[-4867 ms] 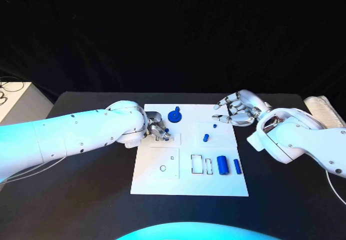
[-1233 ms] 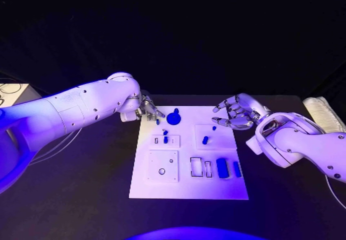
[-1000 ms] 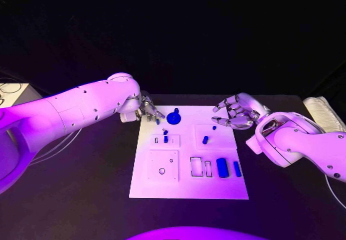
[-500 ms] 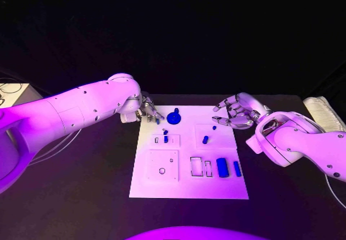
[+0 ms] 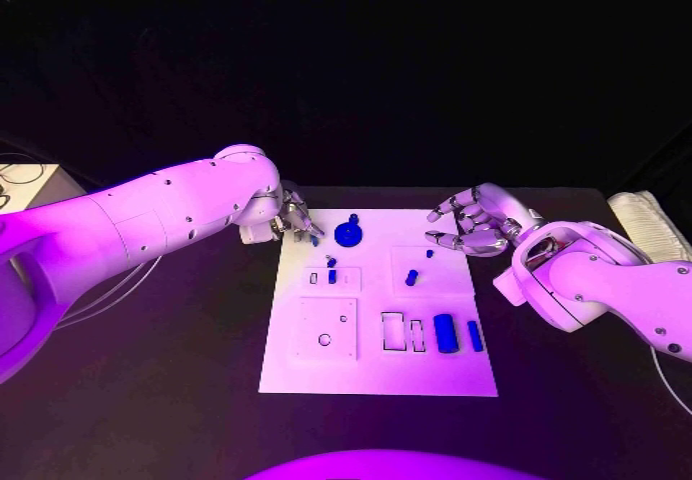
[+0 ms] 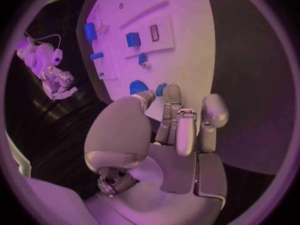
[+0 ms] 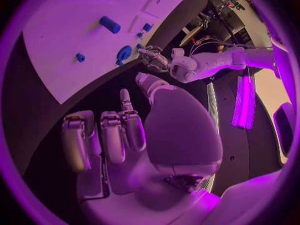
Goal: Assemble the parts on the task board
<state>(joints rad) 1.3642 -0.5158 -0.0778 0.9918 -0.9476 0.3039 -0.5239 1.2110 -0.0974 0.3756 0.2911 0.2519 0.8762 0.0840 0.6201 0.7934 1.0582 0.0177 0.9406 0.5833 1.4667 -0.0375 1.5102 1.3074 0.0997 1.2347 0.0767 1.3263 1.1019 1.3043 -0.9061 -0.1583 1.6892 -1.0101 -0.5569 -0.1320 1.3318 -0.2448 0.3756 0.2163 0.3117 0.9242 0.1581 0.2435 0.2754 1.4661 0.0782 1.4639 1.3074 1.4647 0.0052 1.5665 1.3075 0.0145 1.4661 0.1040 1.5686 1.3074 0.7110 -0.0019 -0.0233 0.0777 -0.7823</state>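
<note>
Apparently ready to grasp it, the left hand (image 5: 296, 220) reaches for a small blue part (image 5: 315, 240) at the task board's (image 5: 378, 370) far-left corner; the right hand (image 5: 470, 224) hovers alongside, fingers loosely spread, holding nothing.

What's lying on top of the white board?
On the task board lie small blue parts: a round one near the left hand, two bars, some pegs. Anything beneath stays hidden.

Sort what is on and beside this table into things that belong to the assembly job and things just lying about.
Job:
task board
round blue part at its far edge
small blue parts
large blue block
left hand, about to grasp a small blue piece
right hand

Lying about:
pale ribbed bundle at the table's right edge
white box with cables, left
</note>
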